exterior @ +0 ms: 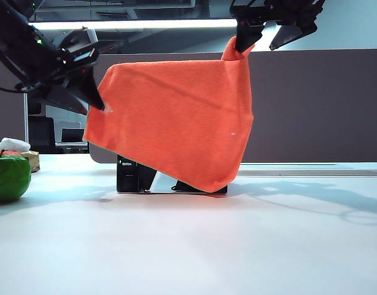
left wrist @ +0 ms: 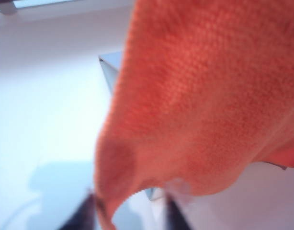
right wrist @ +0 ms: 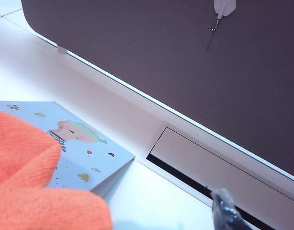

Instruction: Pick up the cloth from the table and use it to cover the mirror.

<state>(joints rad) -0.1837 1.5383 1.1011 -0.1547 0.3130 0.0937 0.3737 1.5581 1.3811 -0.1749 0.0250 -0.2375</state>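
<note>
**Exterior view.** Orange cloth (exterior: 176, 117), one in number, fuzzy microfibre, roughly square, draped over the single upright mirror (exterior: 132, 175) at mid-desk. Covers all but the dark base and a sliver of reflective face at the bottom. One lower corner hanging down to the white desk (exterior: 188, 252). Left hand (exterior: 97, 98) level with the cloth's upper left edge, dark fingertips just touching the fabric. Right hand (exterior: 260, 43) above the cloth's upper right corner, fingers spread wide, grasping nothing. A raised peak of cloth against its inner finger. Far left: one glossy green apple (exterior: 9, 178), one small white rag (exterior: 10, 145) behind it. Matt grey partition (exterior: 311, 104) across the back.

**Left wrist view.** Cloth (left wrist: 199, 96) filling most of the picture, looped weave plain to see. Left hand (left wrist: 129, 213) with its two dark fingers parted, not clamped on the fabric. One pointed corner of cloth hanging between them, close beside one finger. A pale corner of the mirror (left wrist: 111, 67) showing from under the cloth's edge, smooth white desk (left wrist: 41, 120) below.

**Right wrist view.** Cloth (right wrist: 27, 167) bunched to one side, lying over a flat printed blue panel (right wrist: 94, 153) with a cartoon figure and small leaves. One finger (right wrist: 224, 211) of the right hand in sight, well apart from the cloth, nothing gripped. Partition (right wrist: 185, 57) and desk (right wrist: 104, 110) beyond.
</note>
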